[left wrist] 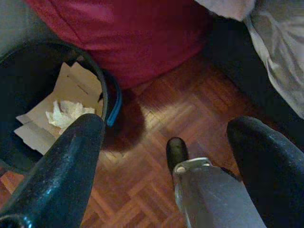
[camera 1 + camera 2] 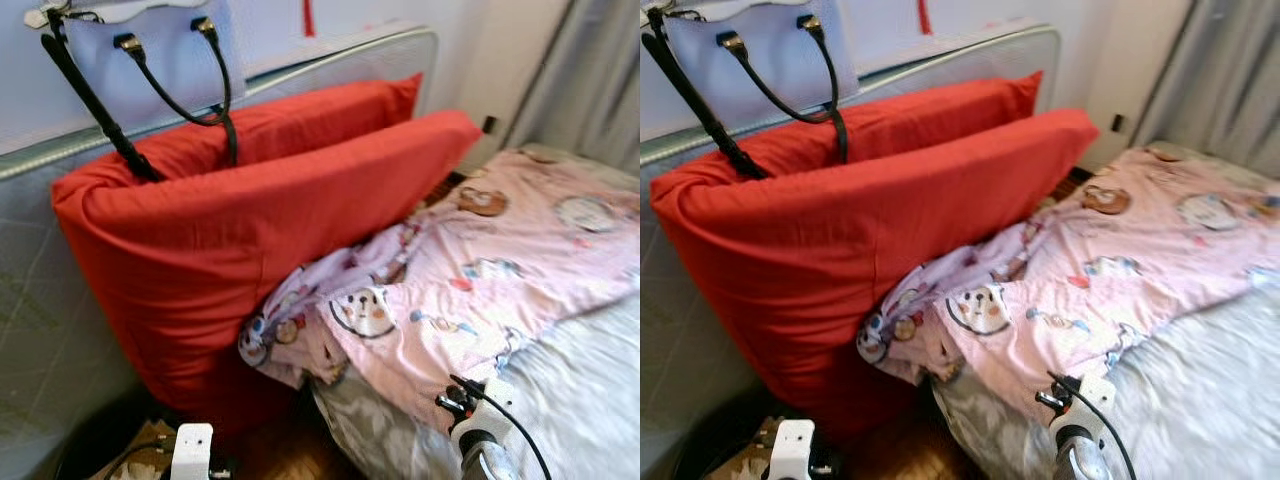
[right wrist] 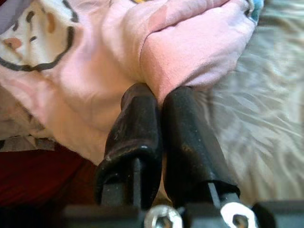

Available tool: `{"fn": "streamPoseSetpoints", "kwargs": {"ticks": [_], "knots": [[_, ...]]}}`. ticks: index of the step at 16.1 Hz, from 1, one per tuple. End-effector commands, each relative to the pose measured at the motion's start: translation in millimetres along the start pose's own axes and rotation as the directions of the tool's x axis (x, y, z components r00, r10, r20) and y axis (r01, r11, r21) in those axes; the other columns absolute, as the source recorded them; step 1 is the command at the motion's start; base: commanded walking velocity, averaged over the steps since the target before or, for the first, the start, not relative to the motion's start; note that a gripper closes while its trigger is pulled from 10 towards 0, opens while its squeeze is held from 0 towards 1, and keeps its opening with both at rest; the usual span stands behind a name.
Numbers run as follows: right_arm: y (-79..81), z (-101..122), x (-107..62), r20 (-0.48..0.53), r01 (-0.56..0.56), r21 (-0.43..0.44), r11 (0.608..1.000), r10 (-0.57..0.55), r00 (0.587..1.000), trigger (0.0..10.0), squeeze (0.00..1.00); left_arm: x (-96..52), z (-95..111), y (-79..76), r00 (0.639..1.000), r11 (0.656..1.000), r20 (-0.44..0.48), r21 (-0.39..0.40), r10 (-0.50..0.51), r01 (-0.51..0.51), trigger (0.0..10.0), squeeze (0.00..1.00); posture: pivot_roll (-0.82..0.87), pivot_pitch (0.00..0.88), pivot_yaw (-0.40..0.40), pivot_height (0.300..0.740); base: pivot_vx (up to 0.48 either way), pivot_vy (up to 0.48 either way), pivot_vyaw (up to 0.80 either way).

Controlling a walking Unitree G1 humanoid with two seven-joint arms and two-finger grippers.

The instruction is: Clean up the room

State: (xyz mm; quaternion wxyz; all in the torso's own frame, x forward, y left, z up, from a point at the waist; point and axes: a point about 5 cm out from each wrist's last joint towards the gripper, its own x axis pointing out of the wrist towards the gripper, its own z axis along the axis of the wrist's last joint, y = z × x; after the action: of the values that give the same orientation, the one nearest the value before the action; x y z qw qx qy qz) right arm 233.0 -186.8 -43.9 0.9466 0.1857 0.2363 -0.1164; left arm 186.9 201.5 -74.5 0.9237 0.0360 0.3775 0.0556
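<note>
right gripper (image 3: 159, 102) is clenched on the pink cartoon-print blanket (image 2: 470, 290) (likely to straighten it over the bed (image 2: 590, 400)); left gripper (image 1: 166, 137) hangs released above the parquet floor (image 1: 156, 123).

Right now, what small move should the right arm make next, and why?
Probably pull the pink blanket up across the grey sheet: the right gripper has its jaws shut on a fold at the near edge.
</note>
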Motion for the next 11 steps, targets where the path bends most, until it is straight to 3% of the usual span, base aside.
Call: {"fn": "streamPoseSetpoints", "kwargs": {"ticks": [1,4,11], "knots": [[-0.7,7.1,1.1,0.047,0.018,-0.008,1.000,-0.018,0.999,10.0,0.00,-0.7,-2.3,-0.8,1.000,1.000,-0.007,0.026,-0.009,0.009,10.0,0.00,-0.07,0.000,0.000,0.740,-0.277,0.000,0.00],[-3.5,16.9,2.6,0.105,0.057,-0.030,0.998,-0.054,0.993,10.0,0.00,-0.8,-2.1,-0.6,1.000,1.000,-0.005,0.029,-0.009,0.009,10.0,0.00,-0.07,0.000,0.001,0.740,-0.280,0.000,0.00],[6.7,45.5,6.7,0.270,0.057,-0.122,0.991,-0.022,0.962,10.0,0.00,-0.9,-2.0,-0.7,1.000,0.999,-0.001,0.041,-0.015,0.015,10.0,0.00,-0.07,0.000,0.004,0.740,-0.281,0.000,0.00]]}}
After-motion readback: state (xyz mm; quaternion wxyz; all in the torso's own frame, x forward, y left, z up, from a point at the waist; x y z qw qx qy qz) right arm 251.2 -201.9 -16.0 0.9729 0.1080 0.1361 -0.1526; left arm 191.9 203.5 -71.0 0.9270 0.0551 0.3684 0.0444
